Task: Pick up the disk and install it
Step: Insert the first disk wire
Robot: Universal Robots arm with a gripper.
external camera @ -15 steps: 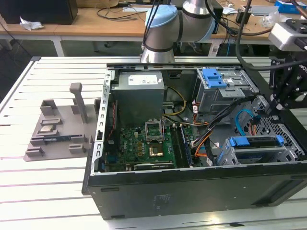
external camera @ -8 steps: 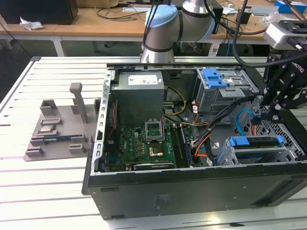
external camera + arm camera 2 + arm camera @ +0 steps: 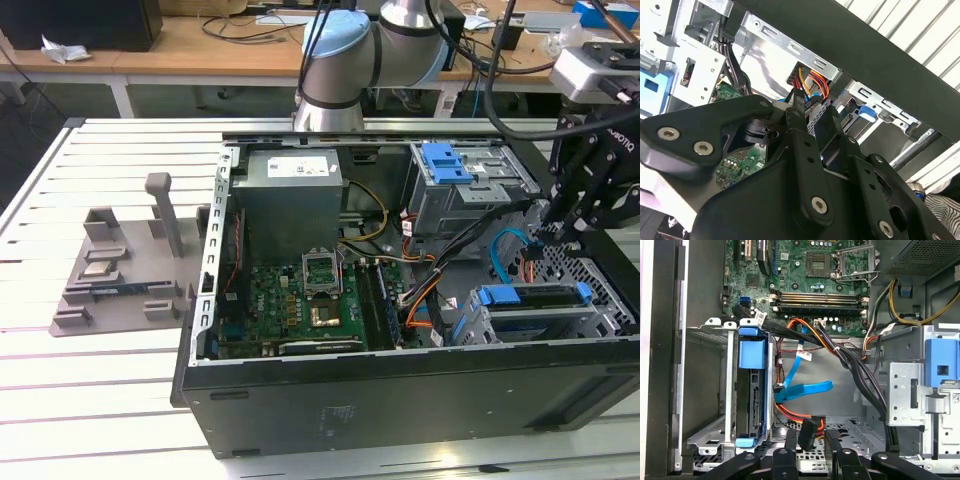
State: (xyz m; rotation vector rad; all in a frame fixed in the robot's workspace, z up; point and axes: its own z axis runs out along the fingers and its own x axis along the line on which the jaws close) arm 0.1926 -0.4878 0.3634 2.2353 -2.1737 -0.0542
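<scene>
I am reaching down into the open computer case (image 3: 400,400), near the side that is on the exterior view's right. My gripper (image 3: 545,235) hangs over the floor of the case, just beside the lower metal cage (image 3: 478,325).

In both wrist views my two fingers (image 3: 790,442) are apart with a small black plug (image 3: 809,432) between them. There is a gap beside the plug, so I am not pinching it. Red and orange wires (image 3: 812,82) run out of the plug.

The disk (image 3: 754,405) is not in my gripper. It sits inside the lower metal cage, standing on its thin edge. Its blue bracket (image 3: 750,347) goes around it and shows at the open end of the cage. In the exterior view the disk (image 3: 535,318) is low in the case, below my gripper, with the blue bracket (image 3: 530,295) on top of it.

A flat blue cable (image 3: 805,389) bends through the space between the disk and the plug. One end of it comes close to the disk's side.

The green board (image 3: 300,290) lies in the middle of the case. The big grey box (image 3: 290,200) sits next to it. Another cage with a blue latch (image 3: 445,162) is at the far side of the case.

The case rests on a white table (image 3: 100,400).
</scene>
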